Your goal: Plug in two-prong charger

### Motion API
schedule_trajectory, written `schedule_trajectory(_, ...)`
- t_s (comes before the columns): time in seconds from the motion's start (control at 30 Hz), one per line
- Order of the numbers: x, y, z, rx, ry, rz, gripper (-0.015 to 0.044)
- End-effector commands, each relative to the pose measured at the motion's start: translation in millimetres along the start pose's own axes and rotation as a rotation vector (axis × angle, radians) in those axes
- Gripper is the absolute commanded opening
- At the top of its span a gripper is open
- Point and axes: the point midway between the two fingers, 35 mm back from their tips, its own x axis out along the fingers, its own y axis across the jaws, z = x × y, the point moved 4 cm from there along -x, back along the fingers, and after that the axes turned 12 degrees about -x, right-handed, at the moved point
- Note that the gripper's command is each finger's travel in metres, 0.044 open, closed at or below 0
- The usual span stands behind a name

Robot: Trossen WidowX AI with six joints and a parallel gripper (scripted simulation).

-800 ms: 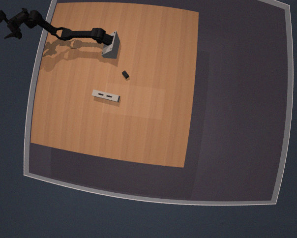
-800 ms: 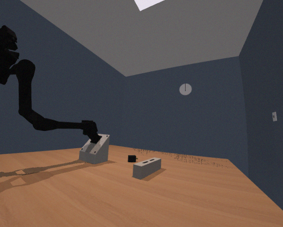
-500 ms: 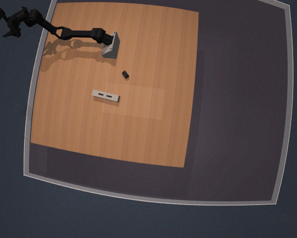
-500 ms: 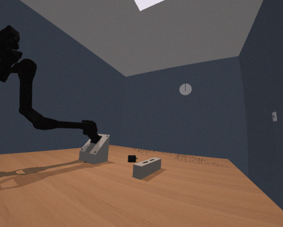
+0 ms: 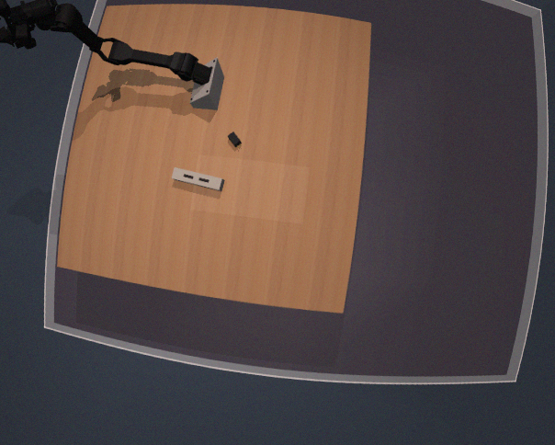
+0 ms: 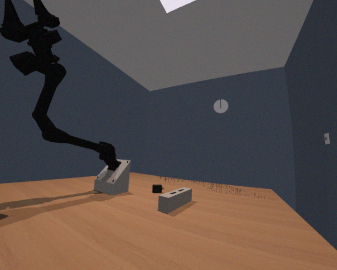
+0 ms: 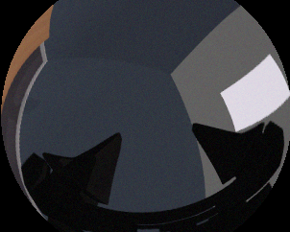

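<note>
The small black two-prong charger lies on the wooden table, a short way behind the power strip. The grey power strip lies flat with two dark outlets on its top face. My gripper is open and empty. It is raised high and far off to the left of both objects, with its fingers pointing upward. In the wrist view only the blue wall and the grey ceiling show between the fingers.
The arm's grey wedge-shaped base stands on the table behind the charger. The arm stretches left from it and bends upward. A dark floor with a pale border surrounds the table.
</note>
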Motion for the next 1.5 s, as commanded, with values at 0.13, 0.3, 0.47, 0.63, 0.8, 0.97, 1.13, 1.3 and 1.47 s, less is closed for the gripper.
schedule_trajectory(0.13,-7.8,-75.6,21.3,-0.297,0.000,-0.153,0.0440)
schedule_trajectory(0.3,-15.2,-120.4,42.8,-0.490,-0.003,-0.251,0.0440)
schedule_trajectory(0.47,-24.9,-162.2,70.2,-0.681,-0.006,-0.353,0.0440)
schedule_trajectory(0.63,-39.0,-201.2,102.0,-0.869,-0.005,-0.468,0.0440)
schedule_trajectory(0.8,-56.4,-235.7,137.5,-1.053,0.000,-0.589,0.0440)
schedule_trajectory(0.97,-70.8,-257.8,174.8,-1.239,0.004,-0.688,0.0440)
schedule_trajectory(1.13,-82.0,-270.9,205.1,-1.381,0.007,-0.767,0.0440)
schedule_trajectory(1.3,-98.4,-287.1,240.4,-1.532,0.021,-0.880,0.0440)
schedule_trajectory(1.47,-117.4,-300.1,278.4,-1.684,0.041,-1.008,0.0440)
